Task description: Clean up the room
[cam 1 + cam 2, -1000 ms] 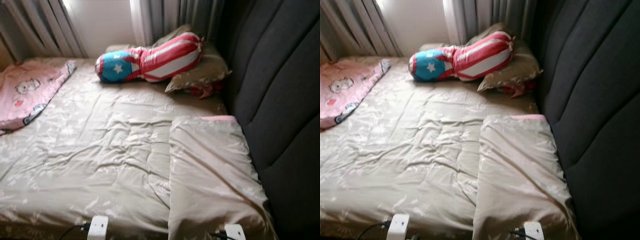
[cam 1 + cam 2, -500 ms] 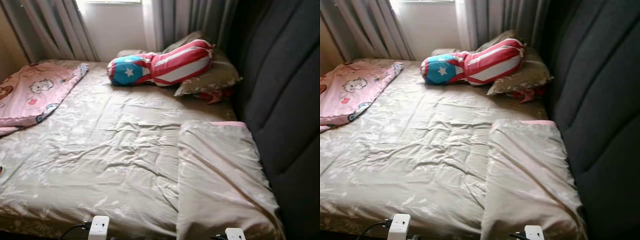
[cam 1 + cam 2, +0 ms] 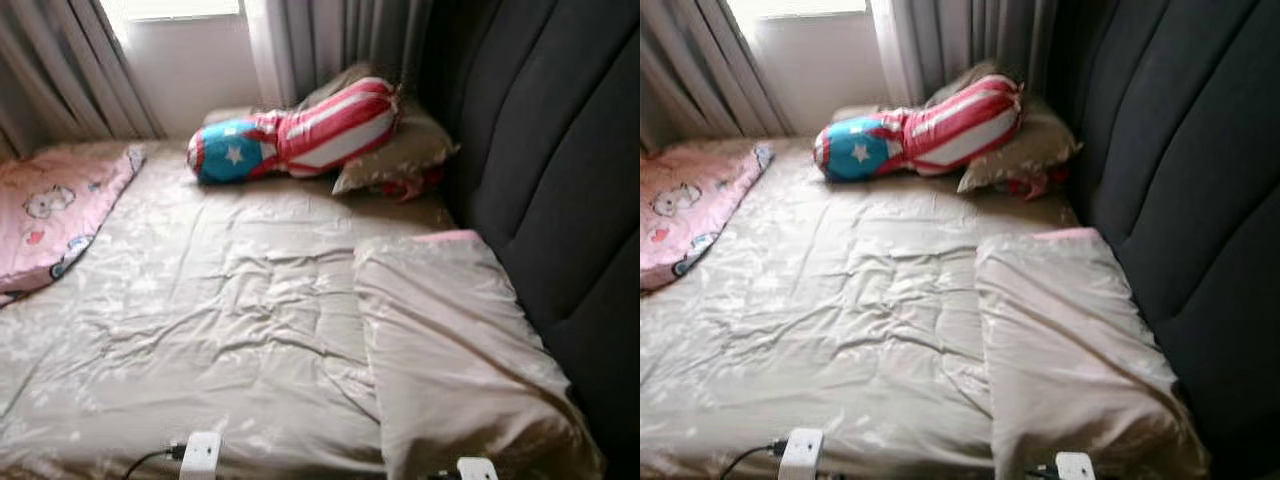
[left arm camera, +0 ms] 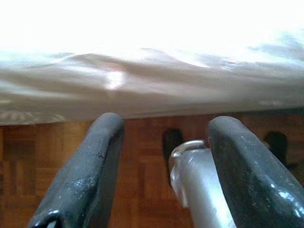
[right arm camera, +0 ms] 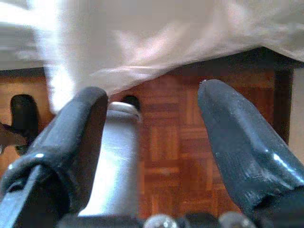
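Across the wide bed (image 3: 220,300) with its wrinkled beige satin sheet, a folded beige cover (image 3: 450,340) lies at 4 o'clock, a pink cartoon blanket (image 3: 50,215) at 9 and a red-white-blue striped bolster (image 3: 300,135) at 12. Both the left gripper (image 4: 161,166) and right gripper (image 5: 147,156) hang open and empty over the wooden floor (image 4: 142,190) by the bed edge, so this looks like surveying; next probably calls for raising an arm toward the blanket.

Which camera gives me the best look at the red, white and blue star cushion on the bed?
The left eye view: the star cushion lies whole and sharp against the beige pillow by the curtains. The right eye view shows the same scene, slightly blurrier. Both wrist views look at the bed's edge and wooden floor instead.
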Tool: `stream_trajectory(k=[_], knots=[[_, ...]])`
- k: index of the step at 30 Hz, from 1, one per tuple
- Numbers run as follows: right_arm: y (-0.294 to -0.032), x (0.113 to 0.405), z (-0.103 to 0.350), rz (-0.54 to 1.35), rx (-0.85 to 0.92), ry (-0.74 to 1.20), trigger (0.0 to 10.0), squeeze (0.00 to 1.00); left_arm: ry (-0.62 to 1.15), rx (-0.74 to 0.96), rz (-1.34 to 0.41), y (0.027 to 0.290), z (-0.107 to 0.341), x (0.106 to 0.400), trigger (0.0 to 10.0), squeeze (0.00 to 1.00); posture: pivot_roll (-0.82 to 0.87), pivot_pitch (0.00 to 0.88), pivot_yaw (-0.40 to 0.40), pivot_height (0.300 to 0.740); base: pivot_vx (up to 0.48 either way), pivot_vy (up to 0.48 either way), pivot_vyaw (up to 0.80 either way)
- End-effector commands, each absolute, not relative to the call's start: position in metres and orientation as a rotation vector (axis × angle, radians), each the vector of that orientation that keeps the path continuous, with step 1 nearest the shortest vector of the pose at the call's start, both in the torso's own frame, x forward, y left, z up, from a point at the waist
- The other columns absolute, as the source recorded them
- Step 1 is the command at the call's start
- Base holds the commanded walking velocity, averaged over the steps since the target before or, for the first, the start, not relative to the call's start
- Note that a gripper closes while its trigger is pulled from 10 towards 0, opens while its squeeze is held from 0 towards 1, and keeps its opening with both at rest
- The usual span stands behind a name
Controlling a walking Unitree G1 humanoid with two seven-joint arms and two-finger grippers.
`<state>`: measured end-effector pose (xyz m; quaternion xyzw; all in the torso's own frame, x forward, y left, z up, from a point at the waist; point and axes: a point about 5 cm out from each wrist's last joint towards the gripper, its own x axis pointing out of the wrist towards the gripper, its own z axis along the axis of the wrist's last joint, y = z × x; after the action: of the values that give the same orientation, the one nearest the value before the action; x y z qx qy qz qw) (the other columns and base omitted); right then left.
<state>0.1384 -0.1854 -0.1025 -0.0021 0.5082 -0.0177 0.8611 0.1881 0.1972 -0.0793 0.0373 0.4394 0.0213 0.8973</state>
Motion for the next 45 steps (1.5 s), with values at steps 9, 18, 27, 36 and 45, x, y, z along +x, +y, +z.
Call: stream_trajectory(k=[9, 18, 27, 36, 45], knots=[[-0.1775, 0.1434, -0.1015, -0.013, 0.005, 1.054, 10.0, 0.00, 0.942, 0.097, 0.054, 0.2042, -0.0825, 0.1799, 10.0, 0.00, -0.03, 0.000, 0.009, 0.740, 0.000, 0.463, 0.00], [-0.1778, 0.1436, -0.1013, -0.012, 0.005, 1.050, 10.0, 0.00, 0.944, 0.094, 0.055, 0.2034, -0.0830, 0.1791, 10.0, 0.00, -0.03, 0.000, 0.005, 0.740, 0.000, 0.463, 0.00], [-0.1760, 0.1431, -0.1016, 0.023, -0.026, 1.053, 10.0, 0.00, 0.952, 0.091, 0.059, 0.2032, -0.0841, 0.1772, 10.0, 0.00, -0.03, 0.000, 0.000, 0.740, 0.000, 0.462, 0.05], [-0.1768, 0.1433, -0.1015, 0.015, -0.006, 1.053, 10.0, 0.00, 0.951, 0.092, 0.061, 0.2037, -0.0838, 0.1776, 10.0, 0.00, -0.03, 0.000, 0.001, 0.740, 0.000, 0.460, 0.46], [-0.1807, 0.1448, -0.1006, 0.016, -0.019, 1.053, 10.0, 0.00, 0.955, 0.089, 0.076, 0.2076, -0.0842, 0.1753, 10.0, 0.00, -0.03, 0.000, 0.000, 0.740, 0.000, 0.461, 0.00]])
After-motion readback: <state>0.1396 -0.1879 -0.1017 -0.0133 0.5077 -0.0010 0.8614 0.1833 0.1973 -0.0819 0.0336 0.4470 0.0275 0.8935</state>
